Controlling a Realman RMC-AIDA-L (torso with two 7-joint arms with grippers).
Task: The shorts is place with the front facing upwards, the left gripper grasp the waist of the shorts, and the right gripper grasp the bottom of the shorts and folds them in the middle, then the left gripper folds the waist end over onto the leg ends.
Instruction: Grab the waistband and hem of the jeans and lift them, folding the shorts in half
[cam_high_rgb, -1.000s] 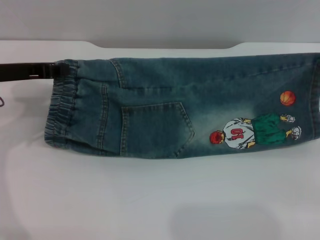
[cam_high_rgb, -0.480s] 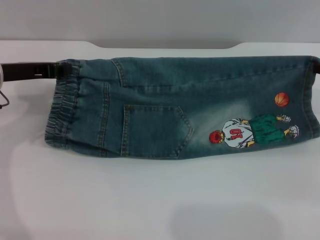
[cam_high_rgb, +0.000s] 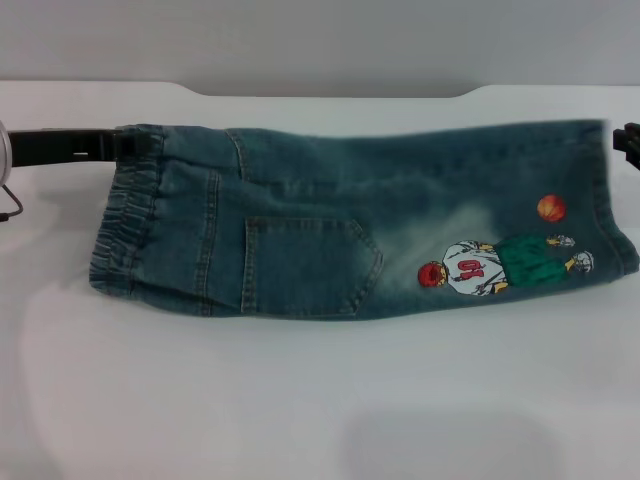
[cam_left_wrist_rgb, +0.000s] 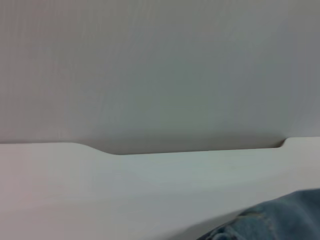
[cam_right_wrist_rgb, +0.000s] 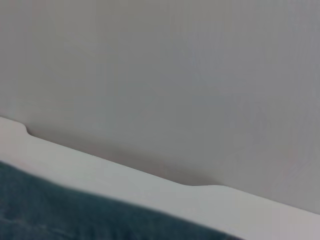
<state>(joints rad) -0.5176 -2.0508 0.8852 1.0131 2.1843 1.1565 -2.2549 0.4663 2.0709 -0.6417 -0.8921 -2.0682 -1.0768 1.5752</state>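
Observation:
The shorts (cam_high_rgb: 330, 230) lie folded lengthwise across the white table, pocket and cartoon patch (cam_high_rgb: 500, 265) facing up. The ruffled waist (cam_high_rgb: 120, 235) is at the left and the hemmed leg ends (cam_high_rgb: 612, 225) at the right. My left gripper (cam_high_rgb: 125, 143) is shut on the far corner of the waistband, its black arm reaching in from the left. My right gripper (cam_high_rgb: 628, 140) shows only as a black tip at the right edge, open, with a small gap between it and the hem. Denim fills a corner of the left wrist view (cam_left_wrist_rgb: 280, 220) and the right wrist view (cam_right_wrist_rgb: 75, 215).
White table (cam_high_rgb: 300, 400) stretches in front of the shorts. Its far edge has a shallow recess (cam_high_rgb: 330, 95) against a grey wall. A thin cable loop (cam_high_rgb: 10, 200) hangs below the left arm.
The far leg-end corner has left the right gripper and dropped, and the leg ends and cartoon patch have slid left. The left arm has come slightly further into view.

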